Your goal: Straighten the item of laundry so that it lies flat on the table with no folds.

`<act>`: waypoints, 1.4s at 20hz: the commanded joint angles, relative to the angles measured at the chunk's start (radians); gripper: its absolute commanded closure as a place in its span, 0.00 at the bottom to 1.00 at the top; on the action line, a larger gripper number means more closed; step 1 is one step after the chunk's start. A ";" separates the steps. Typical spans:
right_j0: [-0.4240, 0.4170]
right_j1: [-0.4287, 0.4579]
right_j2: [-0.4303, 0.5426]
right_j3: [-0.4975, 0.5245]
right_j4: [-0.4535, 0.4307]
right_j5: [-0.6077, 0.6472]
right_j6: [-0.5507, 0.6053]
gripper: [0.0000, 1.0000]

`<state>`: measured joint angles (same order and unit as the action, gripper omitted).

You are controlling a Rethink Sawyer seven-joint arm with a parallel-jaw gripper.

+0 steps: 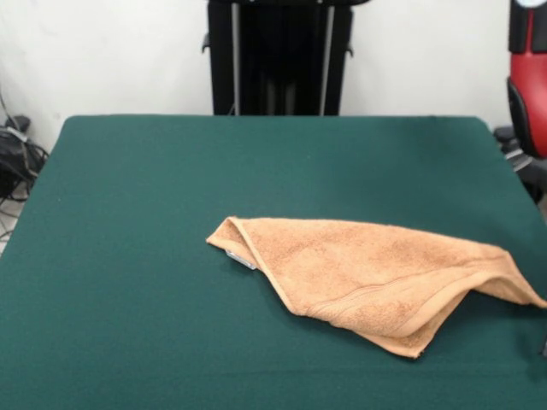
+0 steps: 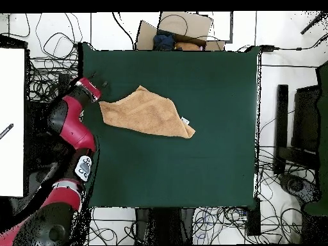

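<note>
The item of laundry point(image 1: 376, 273) is a peach-orange terry towel lying crumpled on the table point(image 1: 171, 171), folded over itself into a rough triangle. A small white tag point(image 1: 242, 259) peeks out at its left corner. In the overhead view the towel point(image 2: 146, 112) lies in the upper left part of the green table point(image 2: 211, 160), its tag point(image 2: 186, 120) at the right tip. The gripper point(image 2: 98, 86) hangs at the table's left edge, just above the towel's left corner. It does not touch the cloth. In the front view only the red arm point(image 1: 530, 77) shows at the right edge.
A cardboard box point(image 2: 176, 32) sits beyond the table's top edge in the overhead view. Tangled cables point(image 2: 51, 57) ring the table. A white board point(image 2: 13, 122) lies at the left, and black stands point(image 2: 282, 128) at the right.
</note>
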<state>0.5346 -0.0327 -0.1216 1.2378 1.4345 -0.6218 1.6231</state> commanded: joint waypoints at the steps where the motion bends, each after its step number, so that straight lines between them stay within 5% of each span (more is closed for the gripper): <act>1: -0.053 0.026 0.151 0.018 0.075 0.003 -0.314 0.00; 11: -0.090 -0.023 0.214 0.043 0.125 -0.052 -0.467 0.00; 21: -0.209 -0.155 0.482 0.135 0.363 -0.304 -0.864 0.00; 28: -0.286 -0.228 0.613 0.175 0.454 -0.452 -0.977 0.00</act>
<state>0.3124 -0.1827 0.2654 1.2808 1.7639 -0.9478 0.9328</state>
